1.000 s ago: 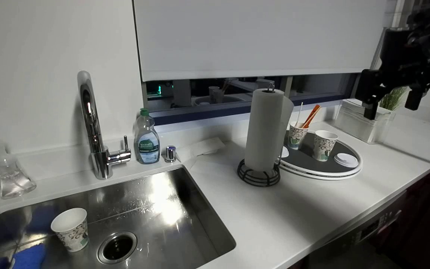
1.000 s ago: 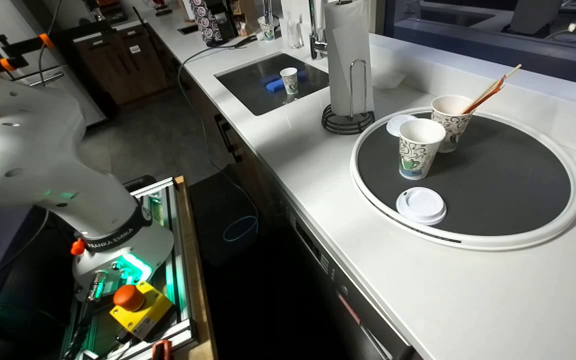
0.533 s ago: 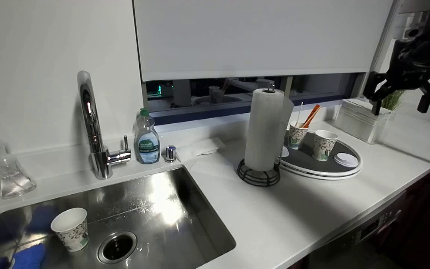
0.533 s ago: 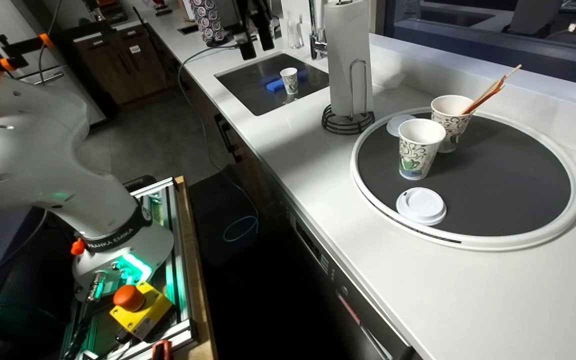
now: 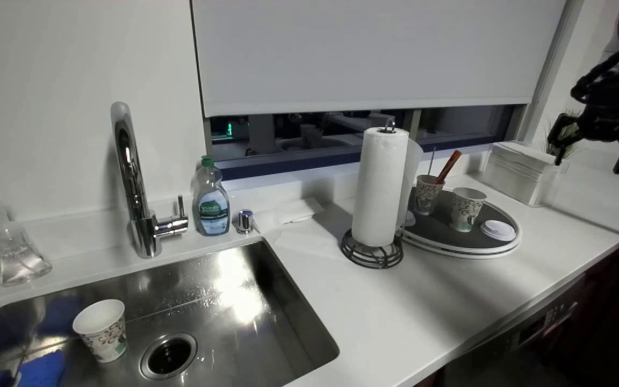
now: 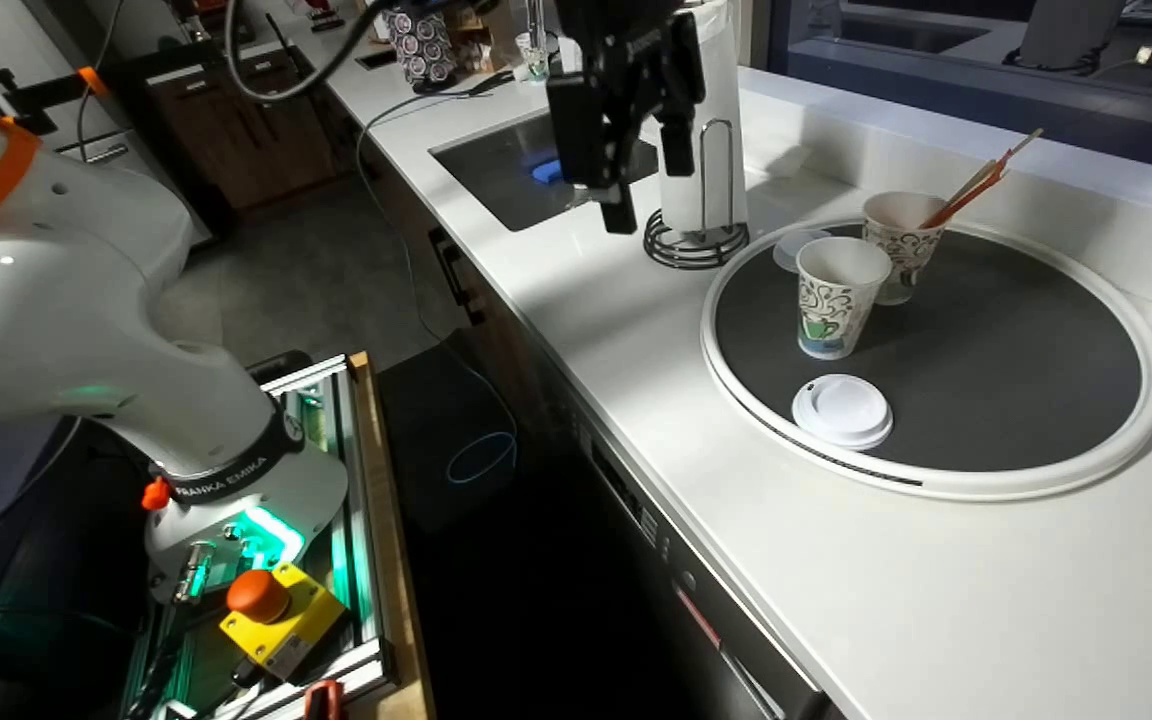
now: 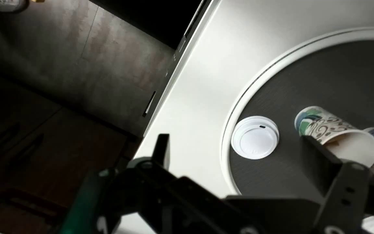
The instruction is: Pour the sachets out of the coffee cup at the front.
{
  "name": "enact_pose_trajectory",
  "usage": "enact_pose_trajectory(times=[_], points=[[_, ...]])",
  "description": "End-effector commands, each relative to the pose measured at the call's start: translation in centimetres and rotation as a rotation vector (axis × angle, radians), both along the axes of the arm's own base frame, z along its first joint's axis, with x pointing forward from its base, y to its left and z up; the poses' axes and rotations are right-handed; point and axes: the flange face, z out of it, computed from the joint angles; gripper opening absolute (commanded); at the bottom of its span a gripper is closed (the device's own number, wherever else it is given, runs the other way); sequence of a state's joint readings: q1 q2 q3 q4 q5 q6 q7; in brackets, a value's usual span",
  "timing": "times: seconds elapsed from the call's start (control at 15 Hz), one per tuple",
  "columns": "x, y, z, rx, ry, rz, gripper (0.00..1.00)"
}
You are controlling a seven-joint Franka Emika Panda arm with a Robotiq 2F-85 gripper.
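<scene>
In an exterior view, a round tray point(image 5: 464, 251) bears the coffee cup point(image 5: 466, 212), nearer its front rim, and a second cup point(image 5: 426, 198) holding a thin stick point(image 5: 432, 161) and an orange strip point(image 5: 448, 167). One paper towel roll point(image 5: 380, 188) stands just beside the tray; a third cup point(image 5: 103, 334) stands in the sink point(image 5: 234, 344), well apart. The gripper point(image 5: 589, 165) hangs higher than the tray, its two jaws spread with air between.

In an exterior view, lids point(image 6: 843, 411) lie at two spots on the tray. A wide dark stretch fills its side away from the roll; a strip of counter point(image 6: 666, 420) runs between its rim and the counter's front edge.

In the wrist view, one finger point(image 7: 319, 165) overlaps the coffee cup in the line of sight; something brownish point(image 7: 335, 142), too small to name, shows inside.
</scene>
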State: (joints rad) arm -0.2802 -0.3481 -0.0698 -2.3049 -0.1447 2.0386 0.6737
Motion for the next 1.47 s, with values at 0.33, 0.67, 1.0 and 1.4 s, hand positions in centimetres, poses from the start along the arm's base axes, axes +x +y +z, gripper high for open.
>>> enact_pose_trajectory(times=[0.33, 0.67, 1.0, 1.4], points=[[4.7, -3.0, -3.1, 0.034, 0.051, -0.068, 1.00], [9.6, -3.2, -3.5, -0.003, -0.149, -0.092, 1.00], [14.7, -3.8, -6.3, 0.070, -0.201, -0.092, 1.00], [16.7, -2.4, -10.3, 0.145, -0.149, -0.043, 1.00]])
